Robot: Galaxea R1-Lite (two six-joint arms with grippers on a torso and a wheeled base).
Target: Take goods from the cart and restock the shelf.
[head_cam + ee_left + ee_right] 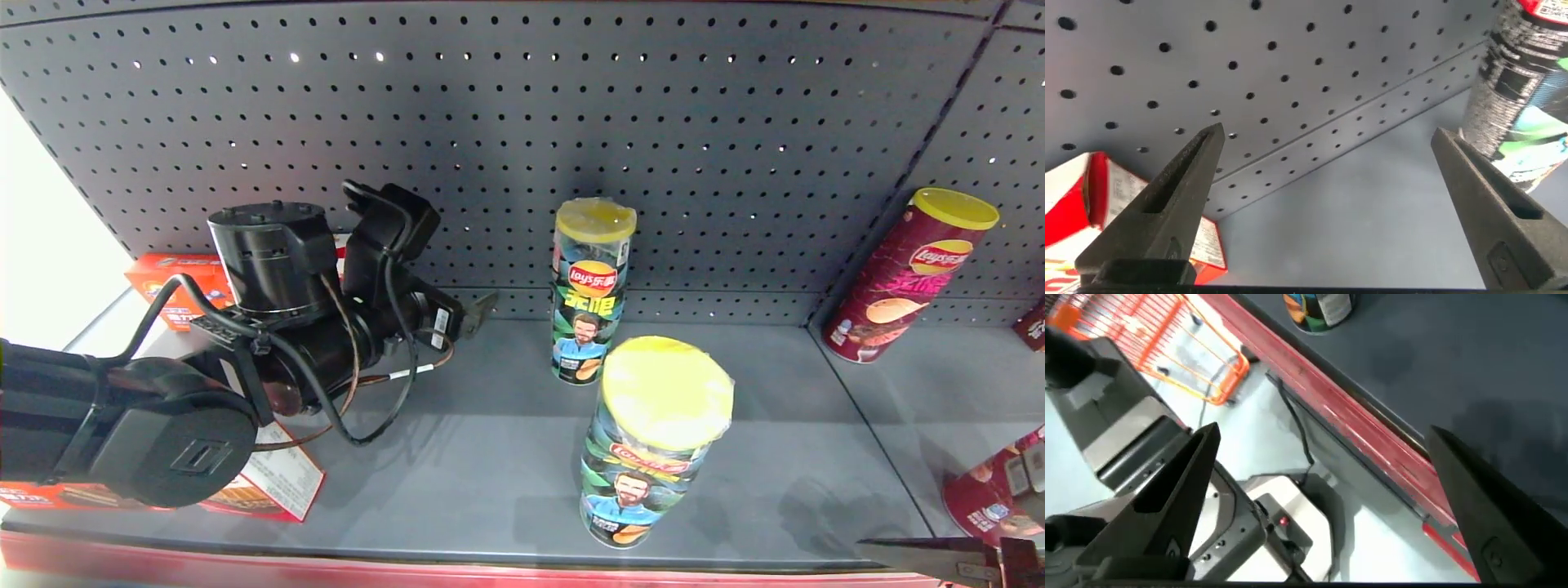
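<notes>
My right fingers (1167, 498), released and empty, hang before the shelf (457, 457), the cart (1200, 355) below. A front chip can (653, 441) and a rear chip can (589, 290) stand shelved. My left fingers (1167, 204), released, are near the rear one. Next, I judge: reach into the cart.

Two teal cans (591, 290) on the shelf (473, 457), one behind the other. Two red boxes (167, 279) at its left end, at least two maroon cans (906, 278) on the right.
</notes>
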